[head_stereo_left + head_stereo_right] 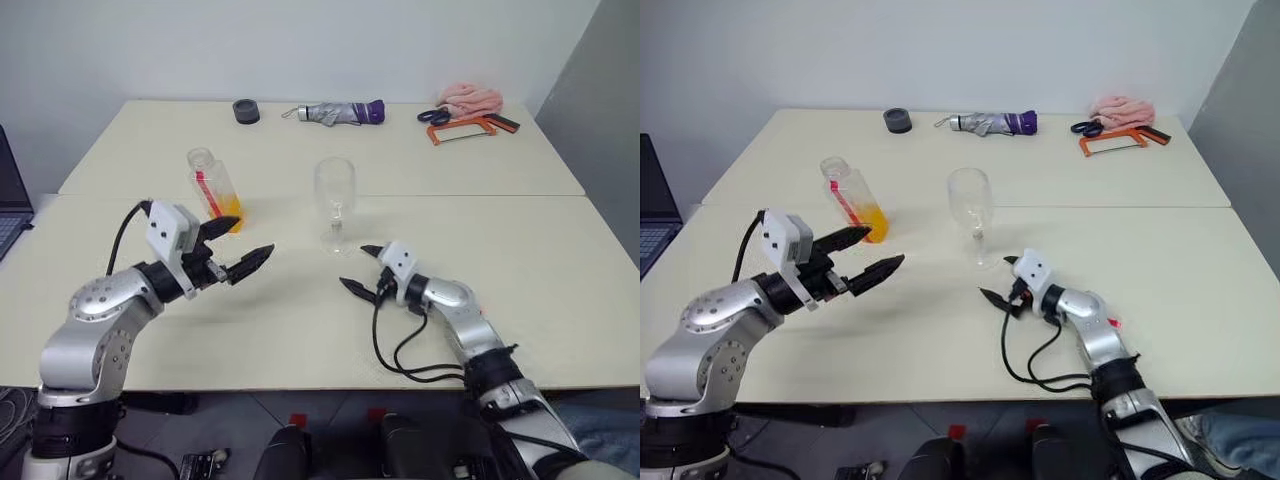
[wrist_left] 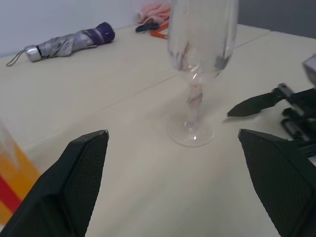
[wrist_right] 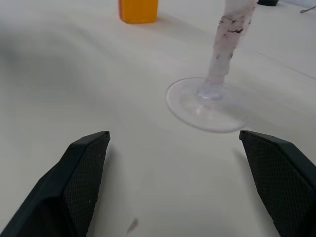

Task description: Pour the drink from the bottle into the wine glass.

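From over the robot's shoulders, the small clear plastic bottle [image 1: 214,186] holding orange drink [image 1: 230,212] stands uncapped, just beyond the spread, empty left gripper [image 1: 238,250]; the clear stemmed wine glass [image 1: 335,201] stands mid-table, apart from the released right gripper [image 1: 364,268]. Along the left wrist, the glass foot [image 2: 190,134] sits ahead; better swing toward the bottle first. Along the right wrist, steadying the stem [image 3: 224,42] low looks wise.

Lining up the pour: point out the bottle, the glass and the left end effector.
bottle [image 1: 214,187]: left eye view, on its body with the red stripe.
glass [image 1: 334,184]: left eye view, on the bowl.
left end effector [image 1: 246,244]: left eye view, between its fingertips.
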